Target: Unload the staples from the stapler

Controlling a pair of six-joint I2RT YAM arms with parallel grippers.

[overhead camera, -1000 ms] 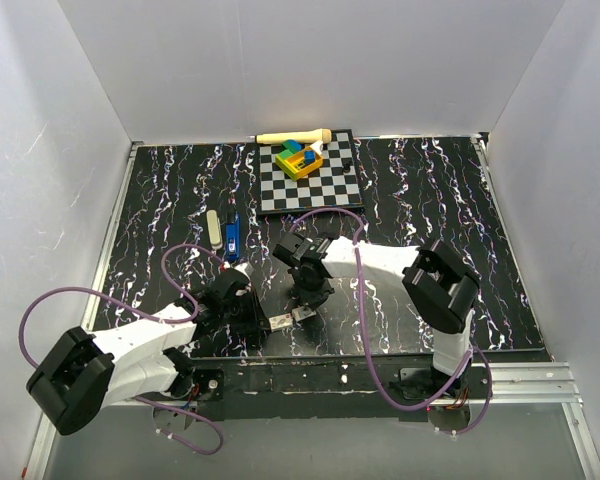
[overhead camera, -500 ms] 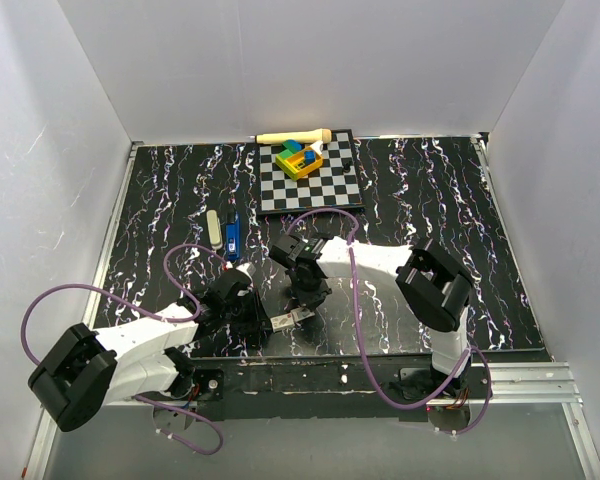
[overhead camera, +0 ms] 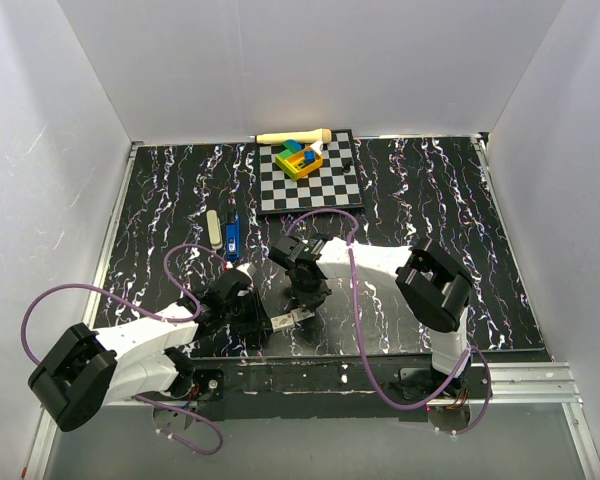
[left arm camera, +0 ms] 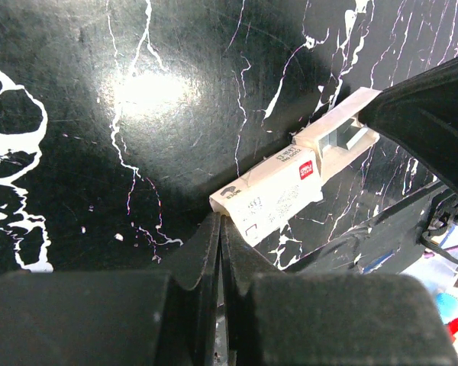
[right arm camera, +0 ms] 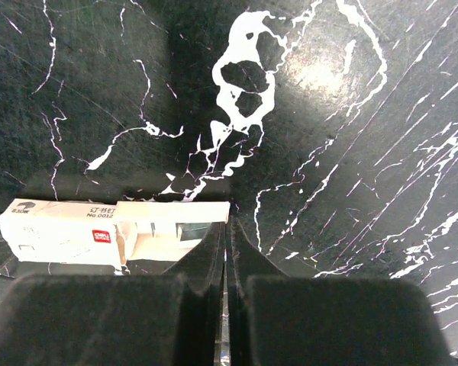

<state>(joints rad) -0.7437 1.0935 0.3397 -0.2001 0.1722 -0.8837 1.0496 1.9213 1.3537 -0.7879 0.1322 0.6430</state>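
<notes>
The left gripper (left arm camera: 220,229) has its jaws together, tips touching an end corner of the small white cardboard staple box (left arm camera: 271,200). The right gripper (right arm camera: 227,225) also has its jaws together, tips against the box's inner tray (right arm camera: 172,229), which stands part-way out of the sleeve. Whether either pinches an edge cannot be told. The small blue stapler with a black end (overhead camera: 233,237) lies well apart, far and left, beside a cream oblong object (overhead camera: 213,228). The probable step is opening the box as a receptacle. Hold the sleeve still. Draw the tray straight along its length, without skewing.
</notes>
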